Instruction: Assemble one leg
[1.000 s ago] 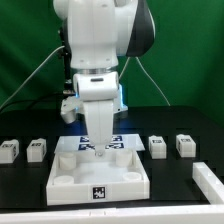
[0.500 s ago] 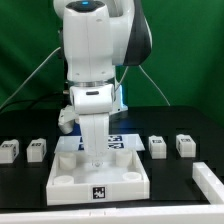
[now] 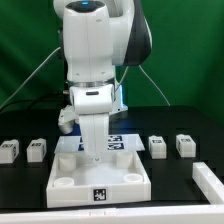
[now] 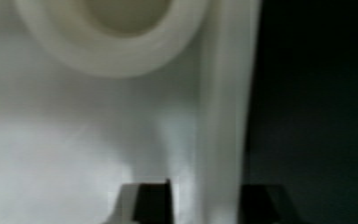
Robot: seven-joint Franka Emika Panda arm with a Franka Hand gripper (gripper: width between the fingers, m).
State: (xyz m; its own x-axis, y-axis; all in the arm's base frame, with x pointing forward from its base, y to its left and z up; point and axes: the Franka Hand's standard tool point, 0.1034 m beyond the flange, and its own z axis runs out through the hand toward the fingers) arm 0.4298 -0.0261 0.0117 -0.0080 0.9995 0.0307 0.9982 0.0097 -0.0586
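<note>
End effector point(image 3: 97, 152) lower than before, at panel point(image 3: 125, 180); legs point(image 3: 157, 146) flat, apart.

The exterior view is bright and evenly lit, with no hard shadows. My white arm point(image 3: 95, 50) comes close to blowing out against the green backdrop point(image 3: 25, 60), the black table point(image 3: 190, 185) swallows detail, and the panel point(image 3: 100, 175) shades only softly in its sockets. It is coarse and grainy. My wrist view is blurred throughout, bright on the left and dark on the right, my fingertips point(image 4: 146, 203) dark smudges.
</note>
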